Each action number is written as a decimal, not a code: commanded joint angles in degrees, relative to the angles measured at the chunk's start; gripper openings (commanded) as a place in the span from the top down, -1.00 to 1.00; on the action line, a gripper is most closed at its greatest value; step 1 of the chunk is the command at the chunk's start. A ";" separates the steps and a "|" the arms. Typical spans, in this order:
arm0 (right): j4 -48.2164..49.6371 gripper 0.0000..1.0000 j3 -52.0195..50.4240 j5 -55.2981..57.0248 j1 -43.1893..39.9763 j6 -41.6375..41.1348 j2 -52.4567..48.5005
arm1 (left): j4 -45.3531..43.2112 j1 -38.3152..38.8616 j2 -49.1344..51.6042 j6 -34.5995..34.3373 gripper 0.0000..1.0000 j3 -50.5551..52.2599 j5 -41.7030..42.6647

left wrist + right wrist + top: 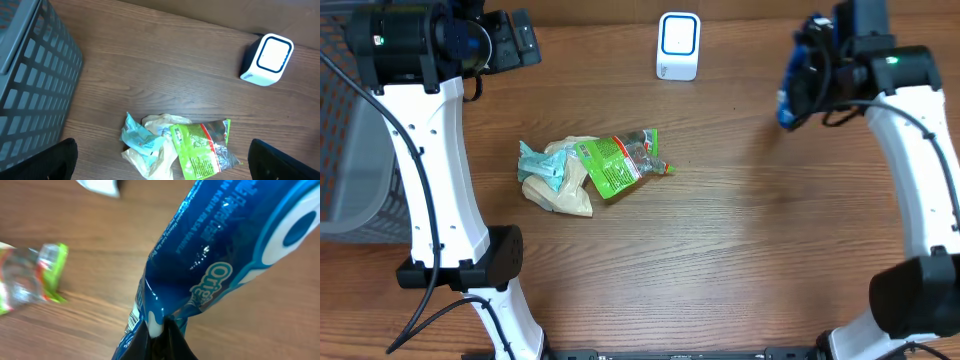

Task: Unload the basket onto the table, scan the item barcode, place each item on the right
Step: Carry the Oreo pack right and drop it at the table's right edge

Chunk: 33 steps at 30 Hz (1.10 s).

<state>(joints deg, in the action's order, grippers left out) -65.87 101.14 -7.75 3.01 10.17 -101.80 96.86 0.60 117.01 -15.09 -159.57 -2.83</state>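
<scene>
My right gripper (159,335) is shut on the edge of a blue Oreo packet (225,245), pinching its crimped seam. A strip of barcode (134,320) shows on the packet just beside the fingers. From overhead the blue packet (790,88) hangs in the air at the right rear, right of the white scanner (678,45). The scanner (267,59) stands upright at the back of the table. My left gripper (170,165) is open, high over a pile of packets, with nothing between its fingers (62,160).
A pile lies mid-table: a green packet (617,162), a teal packet (542,165) and a beige packet (565,192). A grey mesh basket (350,150) stands at the left edge. Bare wood lies between the pile and the right arm.
</scene>
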 commanded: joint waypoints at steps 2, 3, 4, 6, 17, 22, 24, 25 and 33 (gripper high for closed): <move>1.25 0.92 -2.97 -2.62 -4.22 3.82 -1.36 | -0.07 -0.20 -1.03 -0.35 -1.00 0.11 -0.17; 1.44 0.92 -3.91 -2.40 -5.14 4.33 -1.64 | -0.07 -0.20 -1.03 -0.37 -0.99 0.11 -0.17; 1.49 0.92 -4.85 -2.27 -6.05 5.14 -1.90 | -0.07 -0.20 -1.03 -0.35 -1.00 0.11 -0.17; 1.68 0.92 -6.82 -1.11 -7.63 5.05 -2.27 | -0.07 -0.24 -1.03 -0.37 -0.99 0.11 -0.17; 11.34 0.92 -21.14 0.17 -20.57 -1.70 -2.40 | -0.07 0.59 -1.03 -0.35 -1.00 0.09 -0.17; 15.47 0.81 -22.05 0.13 -25.29 -7.21 -2.43 | -0.07 0.44 -1.03 -0.35 -1.00 0.09 -0.17; 15.87 0.54 -22.05 -0.09 -25.66 -8.94 -2.43 | -0.07 0.70 -1.03 -0.37 -1.00 0.09 -0.15; 15.87 0.33 -22.05 -0.22 -25.64 -9.55 -2.43 | -0.07 0.76 -1.03 -0.37 -1.00 0.09 -0.17; 14.71 -1.00 -20.20 -23.19 -25.64 -10.01 -2.43 | -0.07 0.79 -1.03 -0.35 -1.00 0.09 -0.17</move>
<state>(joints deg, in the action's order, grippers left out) -50.46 79.07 -15.38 -22.79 1.06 -104.53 96.86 0.75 117.01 -15.09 -159.57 -2.83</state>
